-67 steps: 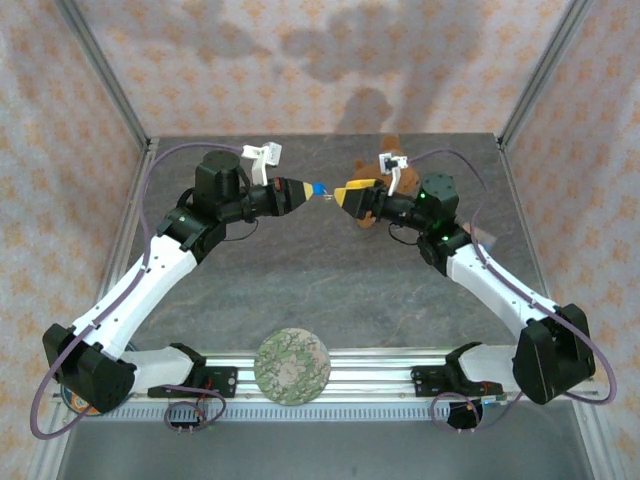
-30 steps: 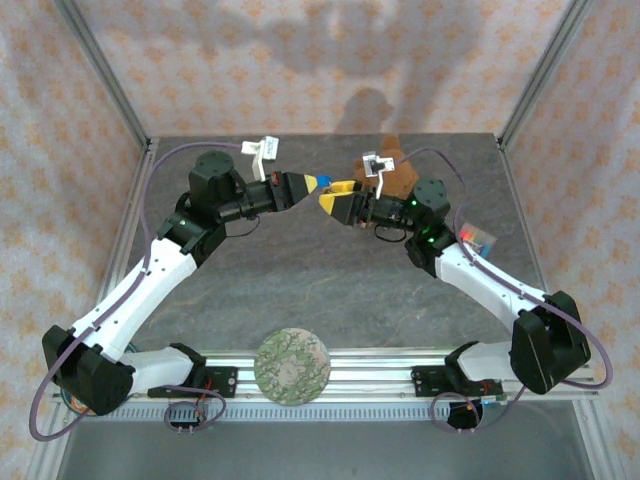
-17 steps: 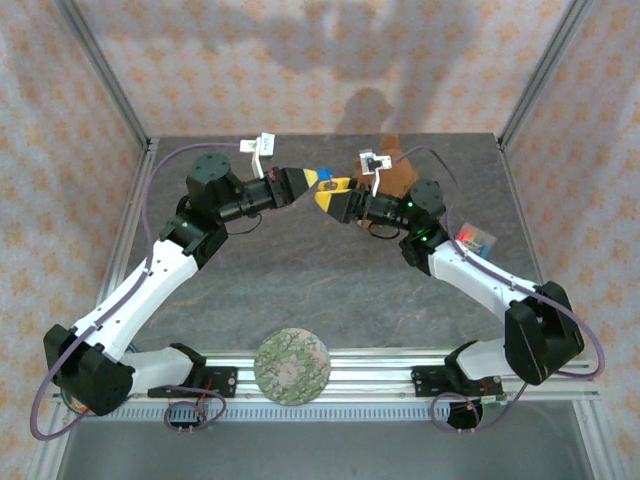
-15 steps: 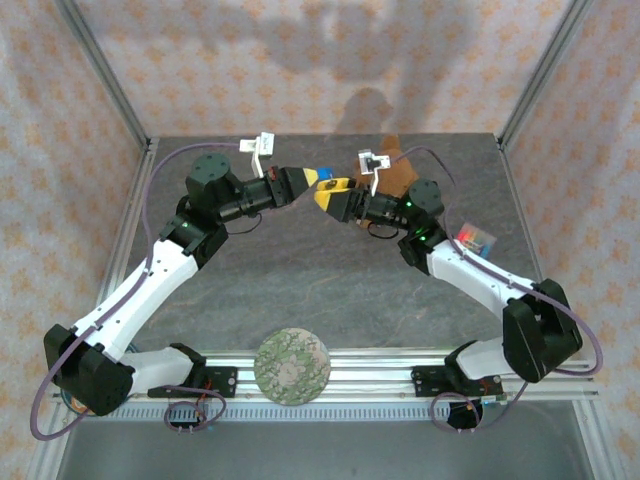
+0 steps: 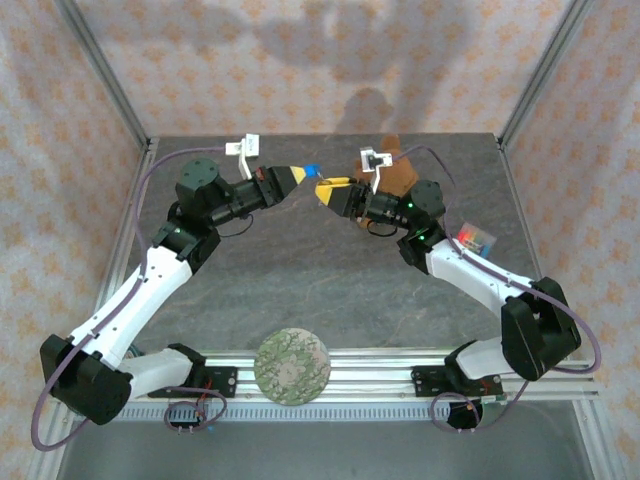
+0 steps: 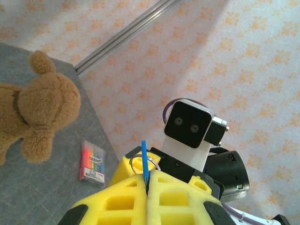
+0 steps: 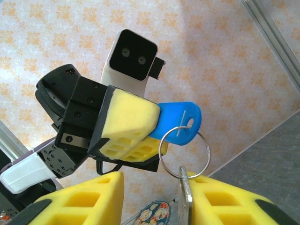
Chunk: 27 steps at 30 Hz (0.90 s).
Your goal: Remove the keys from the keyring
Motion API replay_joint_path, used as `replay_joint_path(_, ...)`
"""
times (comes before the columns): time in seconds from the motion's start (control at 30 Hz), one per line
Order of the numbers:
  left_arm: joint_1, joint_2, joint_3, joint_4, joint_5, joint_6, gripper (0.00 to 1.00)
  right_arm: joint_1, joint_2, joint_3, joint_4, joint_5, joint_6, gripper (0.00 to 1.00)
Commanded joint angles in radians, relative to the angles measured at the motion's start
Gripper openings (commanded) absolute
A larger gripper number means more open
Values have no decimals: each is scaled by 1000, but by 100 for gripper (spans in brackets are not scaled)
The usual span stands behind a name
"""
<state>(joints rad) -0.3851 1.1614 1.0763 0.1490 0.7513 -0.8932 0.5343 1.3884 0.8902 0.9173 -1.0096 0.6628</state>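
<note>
top: left fingers (image 5: 297, 174), closed on blue key (image 5: 313, 168), are drawing away from right fingers (image 5: 324, 188) | left wrist: keyring (image 6: 132, 162) is threading the blue key | right wrist: right fingers, still apart, are narrowing onto silver key (image 7: 184, 187) below keyring; separation is likely beginning

Grey, stone-patterned worktop (image 5: 300, 285) enclosed by a back wall (image 5: 200, 95) and side walls (image 5: 40, 200), all papered pale pink with orange floral motifs. Aluminium frame posts (image 5: 103, 72) rise at the rear corners. A slotted aluminium rail (image 5: 380, 362) runs along the near edge. Soft shadows (image 5: 368, 105) fall on the back wall.
</note>
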Motion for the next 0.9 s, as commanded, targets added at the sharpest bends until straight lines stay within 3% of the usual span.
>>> replay_joint_path(0.0, 10, -34, -10, 54, -14, -7, 0, 7, -14, 18, 76, 10, 21, 33)
replay_joint_path(0.37, 17, -55, -19, 51, -24, -4, 0, 7, 12, 24, 90, 12, 47, 34)
replay_joint_path(0.7, 17, -38, -6, 61, 0, -23, 0, 4, -7, -6, -4, 143, -7, 73)
replay_joint_path(0.87, 17, -35, -2, 67, 8, -32, 0, 0, -19, -9, -12, 175, -23, 79)
